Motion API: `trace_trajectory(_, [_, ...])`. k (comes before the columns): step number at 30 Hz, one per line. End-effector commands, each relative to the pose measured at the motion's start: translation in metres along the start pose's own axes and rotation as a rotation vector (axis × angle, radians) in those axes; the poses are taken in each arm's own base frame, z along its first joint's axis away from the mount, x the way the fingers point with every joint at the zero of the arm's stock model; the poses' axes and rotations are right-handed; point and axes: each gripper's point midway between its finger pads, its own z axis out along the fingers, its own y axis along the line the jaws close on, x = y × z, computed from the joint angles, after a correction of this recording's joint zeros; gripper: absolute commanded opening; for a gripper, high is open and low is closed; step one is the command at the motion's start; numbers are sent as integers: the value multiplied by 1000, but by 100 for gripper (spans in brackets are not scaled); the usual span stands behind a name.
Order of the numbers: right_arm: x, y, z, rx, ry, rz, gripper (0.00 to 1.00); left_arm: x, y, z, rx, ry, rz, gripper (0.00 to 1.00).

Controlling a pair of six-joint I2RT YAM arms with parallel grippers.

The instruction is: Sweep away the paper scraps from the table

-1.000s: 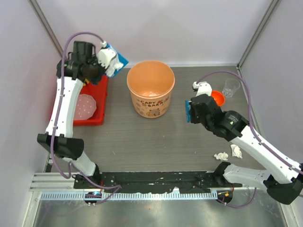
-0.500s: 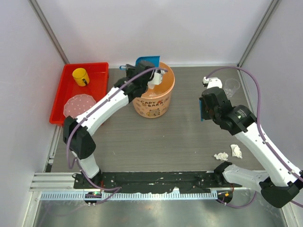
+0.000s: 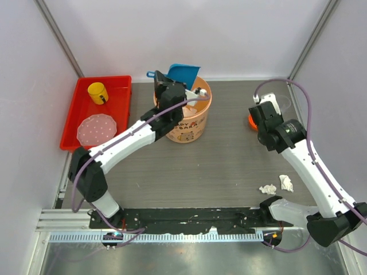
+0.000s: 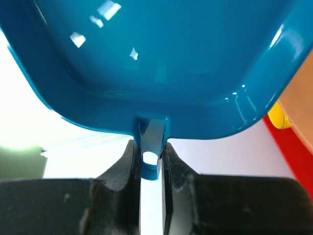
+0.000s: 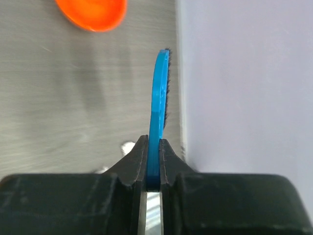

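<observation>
Paper scraps (image 3: 268, 188): two small crumpled white wads, lying close together on the table (image 3: 218, 166), right side, near the front edge.
Orange bucket (image 3: 192, 129): wall is showing the lettering "CAPY".
Left gripper (image 4: 150, 165): is pinching the blue dustpan (image 4: 156, 63) by its handle.
Right gripper (image 5: 153, 167): is clamping a blue brush (image 5: 159, 98).

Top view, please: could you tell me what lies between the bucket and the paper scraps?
Between bucket and scraps, only bare table, in the top view.

The blue dustpan (image 4: 161, 58) is glossy plastic. The table (image 3: 212, 172) looks matt wood-grain, the paper scraps (image 3: 268, 188) at five o'clock crumpled
</observation>
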Motion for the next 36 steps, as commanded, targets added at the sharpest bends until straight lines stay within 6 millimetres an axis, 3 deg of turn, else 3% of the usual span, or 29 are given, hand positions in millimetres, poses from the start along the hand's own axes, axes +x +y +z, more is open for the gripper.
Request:
trace_trajectory(1, [46, -38, 16, 206, 167, -274, 1, 63, 41, -37, 46, 4, -410, 0])
trace_trajectory(2, [69, -41, 26, 224, 251, -313, 1, 67, 21, -45, 146, -10, -382, 0])
trace_trajectory(3, [81, -41, 31, 223, 293, -360, 1, 68, 13, -48, 181, -32, -511, 0])
trace_trajectory(5, [118, -26, 45, 151, 397, -442, 1, 80, -3, -62, 227, -38, -549, 0])
trace_trajectory(9, [150, -11, 60, 97, 468, -505, 1, 90, -49, -74, 290, -19, -549, 0])
trace_trajectory(12, [167, 4, 65, 16, 516, -505, 1, 97, -68, -79, 337, -24, -568, 0])
trace_trajectory(14, [187, 34, 68, -147, 555, -486, 1, 106, -72, -80, 345, -19, -592, 0])
trace_trajectory(17, [191, 86, 60, -425, 561, -399, 1, 111, -75, -78, 357, -27, -627, 0])
trace_trajectory(21, [183, 114, 56, -547, 581, -380, 1, 115, -74, -78, 355, -26, -639, 0])
trace_trajectory(24, [157, 138, 52, -621, 535, -423, 1, 117, -72, -78, 356, -23, -646, 0])
trace_trajectory(25, [139, 148, 49, -647, 493, -437, 1, 117, -73, -78, 359, -20, -646, 0])
trace_trajectory(30, [116, 178, 40, -681, 508, -553, 1, 122, -74, -75, 365, 6, -649, 0])
trace_trajectory(32, [95, 191, 34, -684, 457, -563, 1, 124, -74, -74, 367, 21, -645, 0])
trace_trajectory(34, [68, 209, 25, -714, 454, -419, 1, 126, -75, -75, 372, 30, -647, 0])
trace_trajectory(36, [61, 219, 17, -731, 457, -393, 1, 129, -75, -75, 374, 38, -655, 0])
